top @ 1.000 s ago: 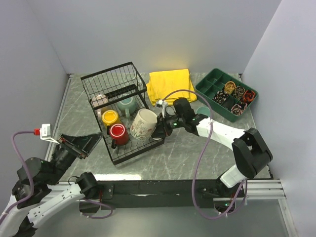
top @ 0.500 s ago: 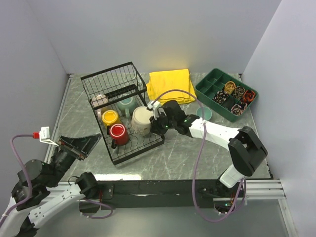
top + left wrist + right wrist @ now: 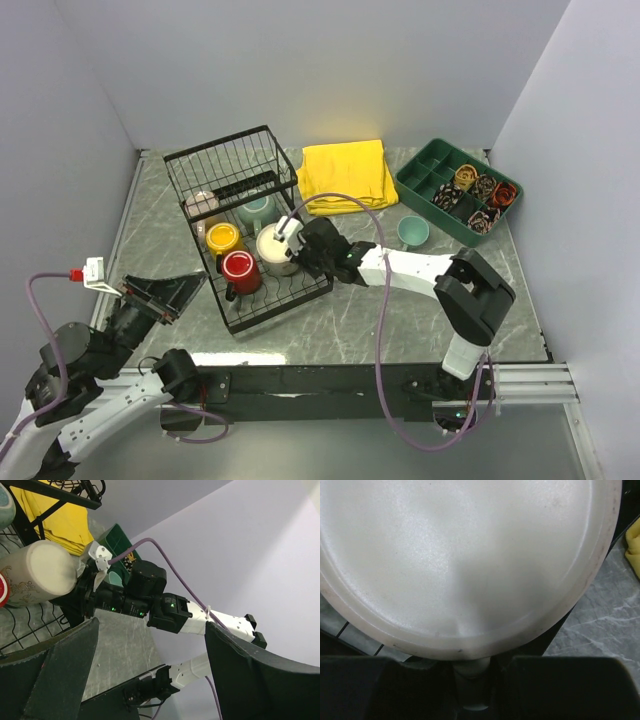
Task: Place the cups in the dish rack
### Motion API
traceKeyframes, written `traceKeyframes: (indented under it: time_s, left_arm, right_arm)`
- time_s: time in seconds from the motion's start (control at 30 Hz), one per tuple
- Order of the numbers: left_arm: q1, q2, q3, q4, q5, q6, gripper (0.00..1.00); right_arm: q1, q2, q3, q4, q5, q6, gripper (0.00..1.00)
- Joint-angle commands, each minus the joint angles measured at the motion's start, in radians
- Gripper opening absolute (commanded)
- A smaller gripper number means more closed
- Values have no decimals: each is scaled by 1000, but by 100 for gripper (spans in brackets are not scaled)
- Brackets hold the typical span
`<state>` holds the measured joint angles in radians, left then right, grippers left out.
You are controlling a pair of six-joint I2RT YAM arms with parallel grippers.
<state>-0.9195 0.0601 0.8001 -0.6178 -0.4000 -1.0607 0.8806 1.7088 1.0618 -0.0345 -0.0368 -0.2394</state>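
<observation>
Grey marble tabletop [image 3: 400, 310]. Right gripper [image 3: 298, 245] jaws clamped on cream cup [image 3: 272, 247], over dish rack [image 3: 230, 170] tray; cup at 9 o'clock from wrist, base toward jaws. Left gripper [image 3: 165, 290] jaws apart, parked between 8 and 9 o'clock, farther.

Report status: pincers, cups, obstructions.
Right pincer shut on cream cup, cup in dish rack tray beside red cup. Left pincer open, near table edge. One teal cup on table outside rack. Nothing blocking.

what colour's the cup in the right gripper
The cup is cream with a printed side pattern, clearest in the left wrist view.
</observation>
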Motion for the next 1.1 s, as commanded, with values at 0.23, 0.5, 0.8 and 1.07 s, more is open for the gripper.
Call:
traceKeyframes:
  time_s: [0.23, 0.5, 0.8, 1.07]
  left_arm:
    - [2, -29, -13, -7, -14, -10, 92]
    - [1, -45, -21, -13, -14, -15, 92]
    - [1, -59, -16, -22, -8, -16, 92]
    - [2, -46, -48, -2, 44, -10, 96]
  right_arm:
    - [-2, 55, 161, 197, 89, -31, 22]
    - [-11, 42, 144, 194, 55, -35, 43]
    - [-31, -133, 63, 113, -23, -116, 69]
    - [-228, -319, 76, -292, -495, -310, 86]
